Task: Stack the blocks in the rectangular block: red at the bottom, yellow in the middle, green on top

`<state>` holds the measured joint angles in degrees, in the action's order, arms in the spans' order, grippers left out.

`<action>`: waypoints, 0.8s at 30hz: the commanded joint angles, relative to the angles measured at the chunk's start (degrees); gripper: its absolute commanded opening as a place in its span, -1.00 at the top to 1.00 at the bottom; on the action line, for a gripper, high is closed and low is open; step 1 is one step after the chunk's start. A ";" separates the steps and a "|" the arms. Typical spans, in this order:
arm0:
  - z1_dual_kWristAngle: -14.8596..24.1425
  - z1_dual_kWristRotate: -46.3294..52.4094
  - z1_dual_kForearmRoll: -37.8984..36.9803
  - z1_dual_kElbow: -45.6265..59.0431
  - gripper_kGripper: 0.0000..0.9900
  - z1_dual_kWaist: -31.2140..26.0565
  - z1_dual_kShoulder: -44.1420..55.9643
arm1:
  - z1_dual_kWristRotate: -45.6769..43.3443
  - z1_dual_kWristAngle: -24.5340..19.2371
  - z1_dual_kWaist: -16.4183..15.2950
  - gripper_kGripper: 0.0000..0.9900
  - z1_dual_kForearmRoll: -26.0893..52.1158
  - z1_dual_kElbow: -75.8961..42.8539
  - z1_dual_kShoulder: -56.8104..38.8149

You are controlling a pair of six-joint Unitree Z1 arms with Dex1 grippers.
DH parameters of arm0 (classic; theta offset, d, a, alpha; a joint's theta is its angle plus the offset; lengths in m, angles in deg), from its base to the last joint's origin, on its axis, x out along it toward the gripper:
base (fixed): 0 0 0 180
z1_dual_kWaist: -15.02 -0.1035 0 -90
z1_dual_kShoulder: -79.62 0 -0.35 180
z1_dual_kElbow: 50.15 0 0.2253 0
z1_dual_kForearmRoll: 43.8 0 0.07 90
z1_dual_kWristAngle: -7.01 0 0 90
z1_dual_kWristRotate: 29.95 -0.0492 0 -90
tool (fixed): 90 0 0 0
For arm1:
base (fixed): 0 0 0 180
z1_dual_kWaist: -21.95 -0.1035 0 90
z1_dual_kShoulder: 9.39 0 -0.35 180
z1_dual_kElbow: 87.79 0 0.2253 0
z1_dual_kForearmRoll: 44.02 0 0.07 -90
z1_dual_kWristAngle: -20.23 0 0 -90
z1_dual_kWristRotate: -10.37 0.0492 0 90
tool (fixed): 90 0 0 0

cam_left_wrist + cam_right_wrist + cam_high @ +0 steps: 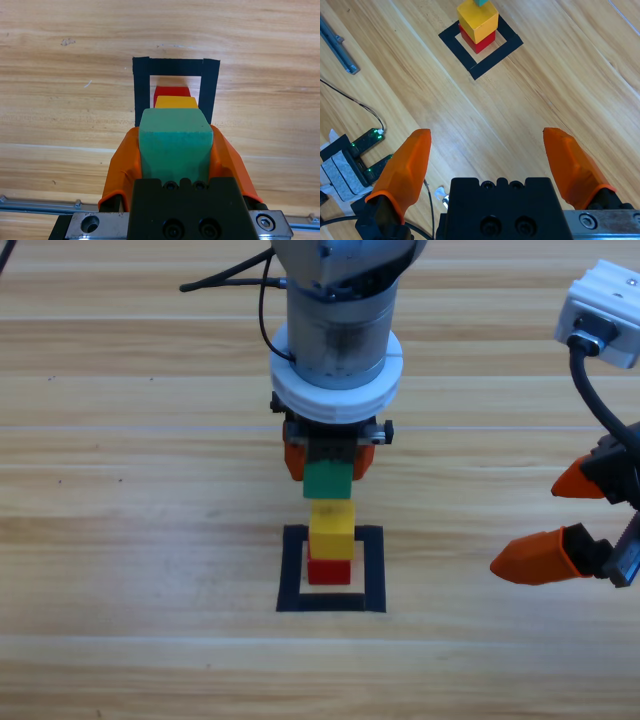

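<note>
While the left end effector point(327, 462) is hanging over the stack with its orange jaws clamped on either side of the green cube point(327, 481), the red cube point(329, 571) is sitting inside the black tape square point(290, 570) on the table point(120, 540) and the yellow cube point(331, 524) is resting squarely on top of it. Green is being held above the yellow one, and from the high view I am judging it to be not yet touching, though the gap is hard to read. To finish well, the arm should be coming straight down with green's edges lined up with yellow's, easing off only once the faces are meeting, and the jaws should be parting without nudging the stack sideways. The right end effector point(560, 520) is waiting well off to the right, its jaws spread wide and holding nothing. In the left wrist view green is covering most of yellow and red, so alignment across the stack is difficult to confirm, and in the right wrist view only a sliver of green is showing at the top edge
</note>
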<state>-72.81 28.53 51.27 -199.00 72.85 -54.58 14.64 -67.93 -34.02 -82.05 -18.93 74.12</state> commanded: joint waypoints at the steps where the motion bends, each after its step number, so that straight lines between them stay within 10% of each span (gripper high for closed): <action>1: -1.31 1.11 -0.25 -0.27 1.00 2.11 -2.29 | -0.40 -0.26 1.30 -1.00 0.43 -1.12 -0.18; 24: -2.98 0.85 -0.25 1.93 1.00 1.93 -3.17 | -0.40 -0.26 1.30 -1.00 0.43 -1.29 -0.18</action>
<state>-75.19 29.13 51.27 -198.50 74.02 -54.58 14.64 -67.93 -34.02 -82.05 -18.93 74.12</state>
